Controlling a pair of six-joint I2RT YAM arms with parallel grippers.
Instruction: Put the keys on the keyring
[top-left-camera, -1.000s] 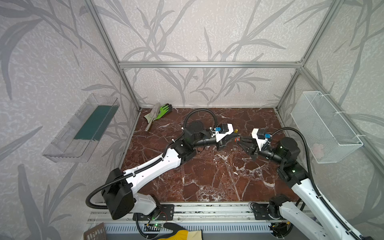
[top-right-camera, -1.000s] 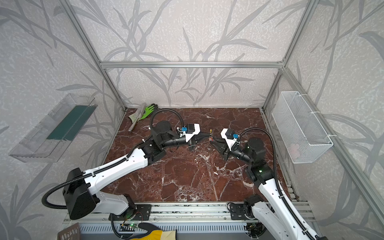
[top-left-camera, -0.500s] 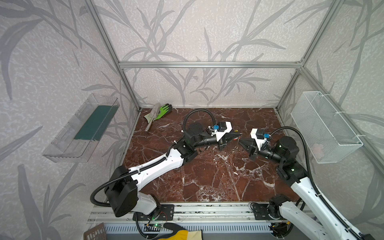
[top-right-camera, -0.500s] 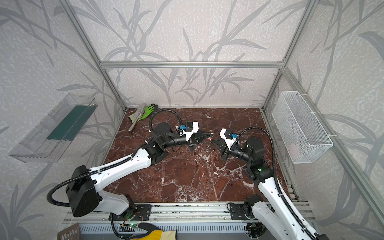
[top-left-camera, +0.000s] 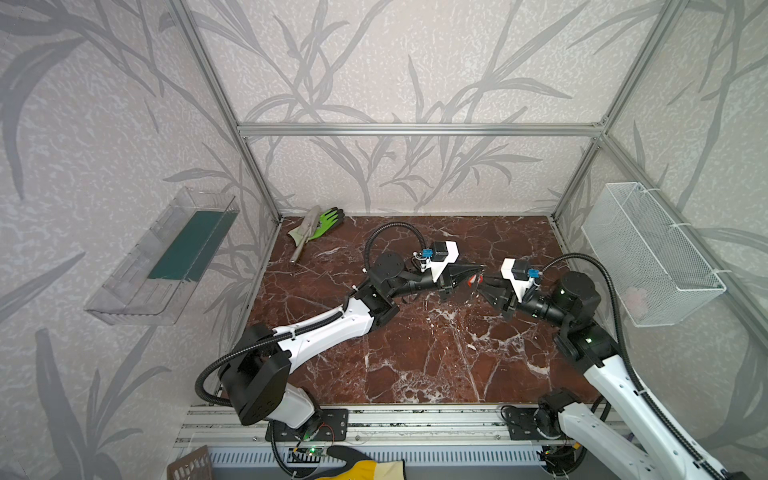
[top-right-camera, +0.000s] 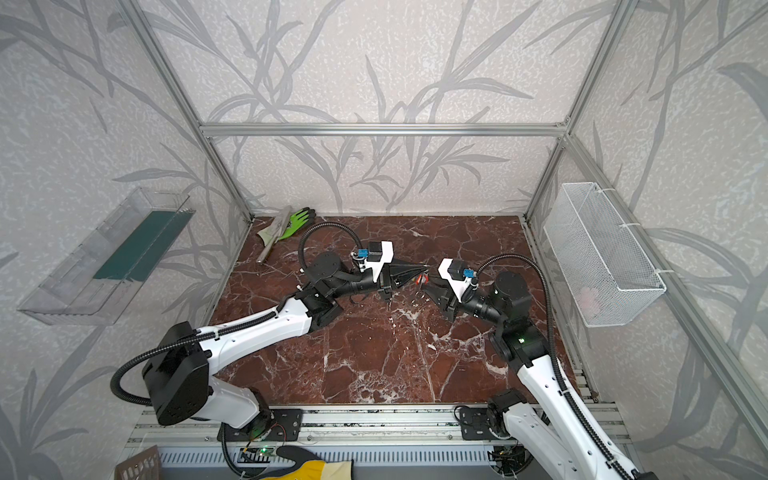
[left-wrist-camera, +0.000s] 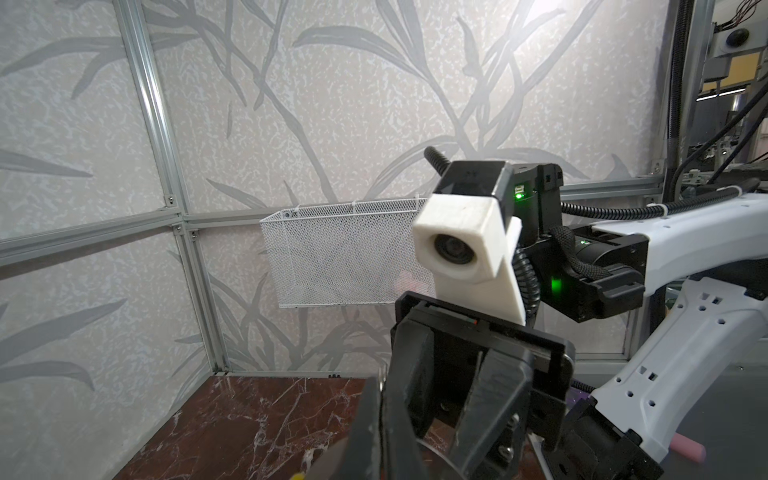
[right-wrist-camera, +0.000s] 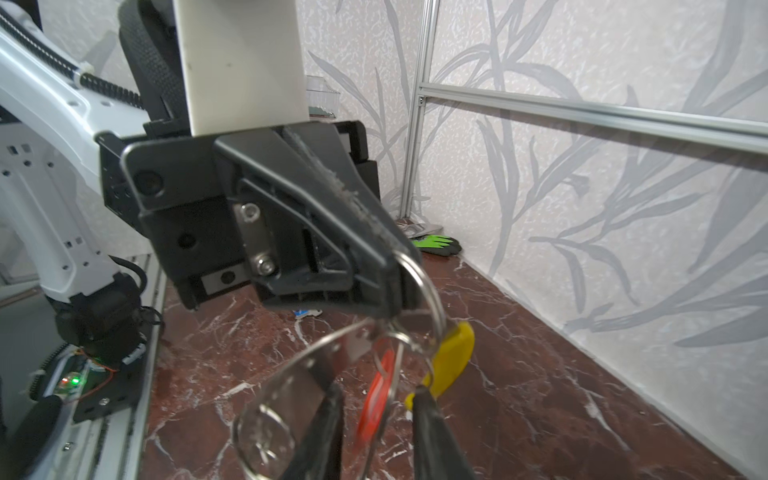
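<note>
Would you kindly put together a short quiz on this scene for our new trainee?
1. True or false: the left gripper has its jaws shut on the keyring.
2. What lies in the far left corner of the table? A) a green glove B) a blue cup C) a sponge
3. In the right wrist view, what colour is the head of the key seen between the jaws of the right gripper?
Key: 1 true; 2 A; 3 red-orange.

Left pincer (top-left-camera: 477, 271) just beside right pincer (top-left-camera: 484, 286), floor (top-left-camera: 415, 361) in front open
</note>
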